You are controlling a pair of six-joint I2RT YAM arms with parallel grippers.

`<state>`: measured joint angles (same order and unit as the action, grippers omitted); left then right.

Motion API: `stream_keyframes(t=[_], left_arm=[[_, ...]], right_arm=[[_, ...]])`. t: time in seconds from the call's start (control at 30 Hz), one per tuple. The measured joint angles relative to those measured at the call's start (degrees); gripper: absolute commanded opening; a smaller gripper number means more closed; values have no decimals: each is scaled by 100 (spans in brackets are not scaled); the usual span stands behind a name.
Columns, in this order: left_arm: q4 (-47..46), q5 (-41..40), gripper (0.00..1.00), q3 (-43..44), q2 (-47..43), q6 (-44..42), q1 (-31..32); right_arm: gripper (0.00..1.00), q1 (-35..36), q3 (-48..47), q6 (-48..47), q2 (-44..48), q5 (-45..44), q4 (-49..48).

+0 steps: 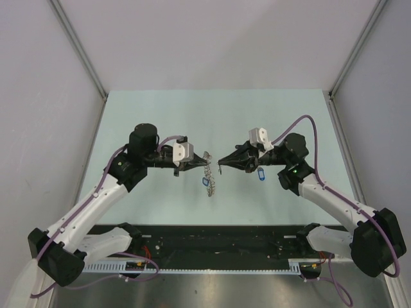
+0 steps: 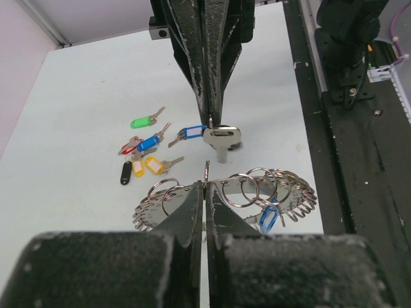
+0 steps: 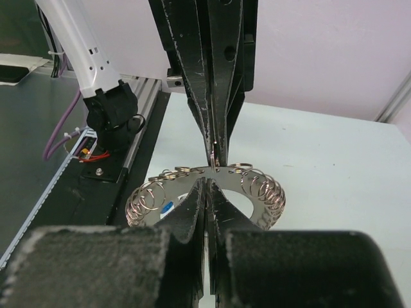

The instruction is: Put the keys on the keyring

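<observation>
**Hidden or unclear.** In the overhead view the keyring (image 1: 207,168) appears only as a thin edge-on strip between the two hands, over the middle of the bench (image 1: 160,122). No view shows whether its lower edge touches the bench. In the left wrist view the left hand (image 2: 205,186) covers the near part of the ring. In the right wrist view the right hand's own fingers hide whatever it carries. From overhead most of the loose keys cannot be found. Only two blue tags show there, one on the keyring and one just beside the right arm.

**Hands.** The left hand is closed. Its fingertips pinch a small split ring (image 2: 207,171) that stands upright at the keyring's rim. The right hand (image 2: 213,122) is also closed, and it grips the small ring of a hanging silver key (image 2: 222,136), its blade pointing down toward the keyring. The two hands point at each other, tips near but apart.

**Task items.** The keyring's rim is lined with many small wire loops, and a blue-tagged key (image 2: 269,218) hangs from one of them. The remaining keys (image 2: 146,149) lie loose on the bench beyond the ring, toward the far edge, with green, red, blue, yellow and black tags.

**Writing.** The label windows on the tags are too small to read.
</observation>
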<state>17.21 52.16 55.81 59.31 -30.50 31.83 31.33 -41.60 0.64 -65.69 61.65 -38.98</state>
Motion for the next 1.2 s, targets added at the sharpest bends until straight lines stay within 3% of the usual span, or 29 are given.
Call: stream_keyframes(t=[1.2], left_arm=[[-179,-245,0,-149,-46,70,127]], right_arm=[[0,275,-197,-374,-127,-339,192]])
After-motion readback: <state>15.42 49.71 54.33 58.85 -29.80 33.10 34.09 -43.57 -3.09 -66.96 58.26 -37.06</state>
